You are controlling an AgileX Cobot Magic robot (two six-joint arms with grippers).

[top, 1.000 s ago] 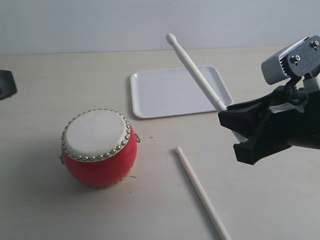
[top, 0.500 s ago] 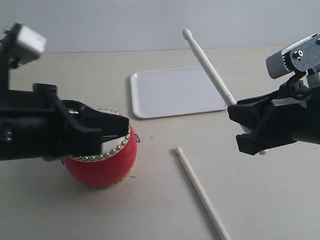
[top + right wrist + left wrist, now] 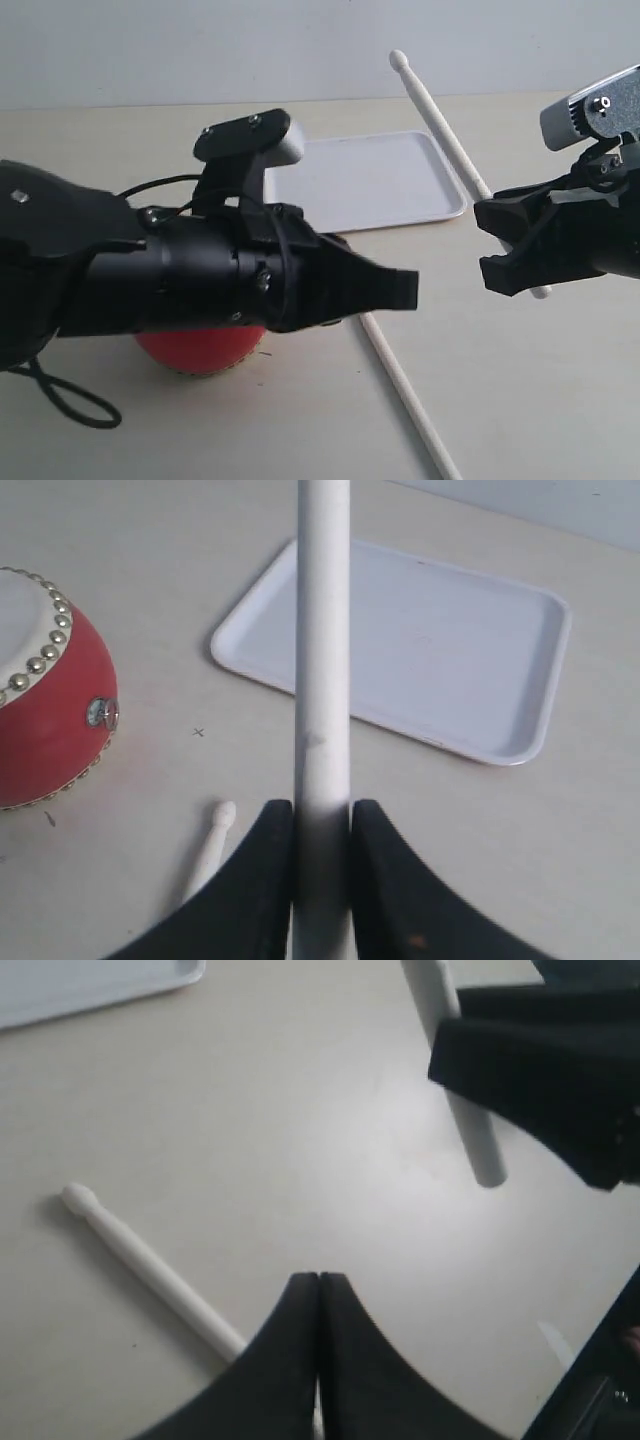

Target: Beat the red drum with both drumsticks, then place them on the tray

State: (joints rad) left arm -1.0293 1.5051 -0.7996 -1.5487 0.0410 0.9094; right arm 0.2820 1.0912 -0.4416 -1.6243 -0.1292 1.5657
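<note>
My right gripper point(image 3: 497, 243) point(image 3: 322, 815) is shut on one drumstick point(image 3: 440, 125) point(image 3: 322, 670), which slants up over the white tray point(image 3: 375, 180) point(image 3: 450, 650) with its bead tip high. The second drumstick point(image 3: 400, 385) point(image 3: 150, 1265) point(image 3: 208, 852) lies flat on the table. Above it hangs my left gripper point(image 3: 400, 290) point(image 3: 318, 1285), shut and empty, with its tip past the stick's bead end. The red drum point(image 3: 200, 350) point(image 3: 45, 715) is mostly hidden behind the left arm in the exterior view. Its studded cream top shows in the right wrist view.
The left arm's black body point(image 3: 150, 270) spans the left half of the exterior view in front of the drum. A pale wall runs behind the beige table point(image 3: 540, 400).
My left arm has swept in from the left across the drum to above the lying drumstick. My right gripper has drifted right and tilted its stick more upright.
</note>
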